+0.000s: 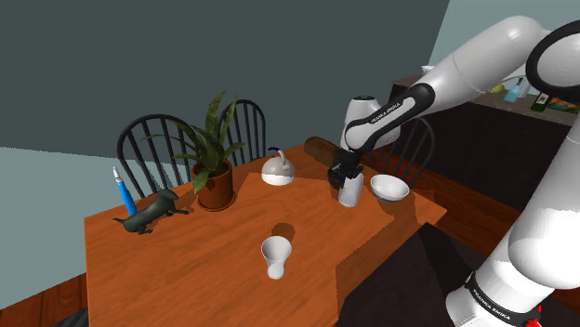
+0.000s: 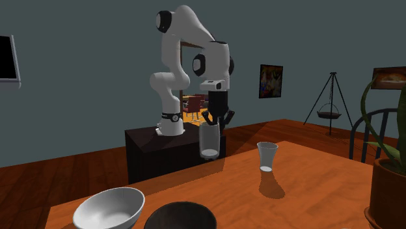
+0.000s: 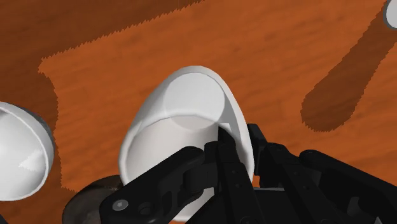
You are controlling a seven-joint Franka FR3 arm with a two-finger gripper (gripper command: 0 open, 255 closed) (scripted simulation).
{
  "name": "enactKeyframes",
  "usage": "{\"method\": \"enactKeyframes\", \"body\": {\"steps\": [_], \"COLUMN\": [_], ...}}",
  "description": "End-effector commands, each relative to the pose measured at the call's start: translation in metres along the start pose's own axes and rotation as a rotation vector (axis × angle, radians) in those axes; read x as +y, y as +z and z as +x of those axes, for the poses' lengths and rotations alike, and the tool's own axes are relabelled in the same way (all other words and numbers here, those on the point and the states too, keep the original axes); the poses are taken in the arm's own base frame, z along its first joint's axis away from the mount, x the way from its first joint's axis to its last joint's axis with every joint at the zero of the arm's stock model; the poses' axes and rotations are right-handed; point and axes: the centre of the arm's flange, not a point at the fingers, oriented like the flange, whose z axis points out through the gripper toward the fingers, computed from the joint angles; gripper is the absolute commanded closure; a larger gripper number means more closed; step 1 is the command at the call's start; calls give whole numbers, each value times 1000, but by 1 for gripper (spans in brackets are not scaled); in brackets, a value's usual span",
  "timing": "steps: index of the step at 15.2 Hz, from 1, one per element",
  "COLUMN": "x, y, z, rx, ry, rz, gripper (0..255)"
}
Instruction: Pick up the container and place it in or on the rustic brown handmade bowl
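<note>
My gripper (image 1: 345, 175) is shut on the rim of a pale, tall cup-shaped container (image 1: 350, 192), one finger inside it and one outside. The container (image 2: 209, 141) hangs upright under the gripper (image 2: 217, 121), seemingly just off the wooden table (image 1: 204, 269) near its edge. In the wrist view the container (image 3: 184, 121) sits clasped in the gripper (image 3: 240, 141). A dark brown bowl (image 2: 180, 218) rests beside a white bowl (image 2: 109, 209). In the shoulder view the brown bowl (image 1: 319, 147) lies just behind the gripper, with the white bowl (image 1: 389, 188) to its right.
A second white cup (image 1: 275, 255) stands mid-table, also seen as a cup (image 2: 266, 157). A potted plant (image 1: 214, 181), a white round jug (image 1: 278, 169), a dark dog figure (image 1: 153, 212) and a blue stick (image 1: 125, 195) sit further left. Chairs (image 1: 153, 149) line the far side.
</note>
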Motion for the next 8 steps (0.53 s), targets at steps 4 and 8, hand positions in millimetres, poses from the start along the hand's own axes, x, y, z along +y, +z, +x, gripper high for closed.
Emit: {"method": "enactKeyframes", "body": {"steps": [4, 8], "x": [5, 31], "y": [-20, -27], "z": [12, 58], "rx": [0, 0], "ry": [0, 0], "rz": [0, 0], "gripper": [255, 255]}}
